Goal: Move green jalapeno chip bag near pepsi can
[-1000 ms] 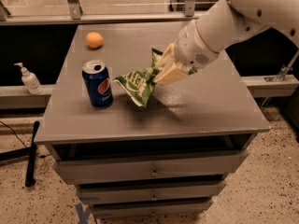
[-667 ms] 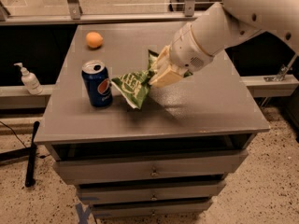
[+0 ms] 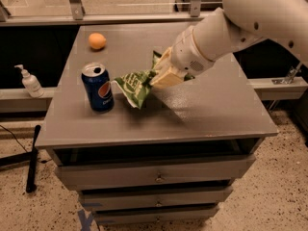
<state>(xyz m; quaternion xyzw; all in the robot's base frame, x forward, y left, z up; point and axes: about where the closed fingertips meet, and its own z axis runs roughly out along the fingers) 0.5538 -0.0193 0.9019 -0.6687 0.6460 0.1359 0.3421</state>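
- My pincer [image 3: 160, 75] hangs low over the middle of the grey table top [image 3: 211, 105], opening to let go of one end of the green jalapeno chip bag [image 3: 134, 84].
- The bag sticks straight out from my fingertips, with its long axis running from the pincer toward the pepsi can [image 3: 97, 87]. The free end droops to the table surface, though I cannot tell whether it rests there.
- The can stands upright just past that free end, on the same line as the bag's length. Only a sliver of gap shows, and I cannot tell if they touch.
- I judge the bag is already close to the can. What is left is to finish letting go along this axis, without pushing on and tipping the can.
- Farther beyond the can, toward the table's back corner, sits a small orange fruit [image 3: 97, 41], well apart from my pincer.
- Farthest out, off the table on a ledge, stands a pump bottle [image 3: 30, 82].
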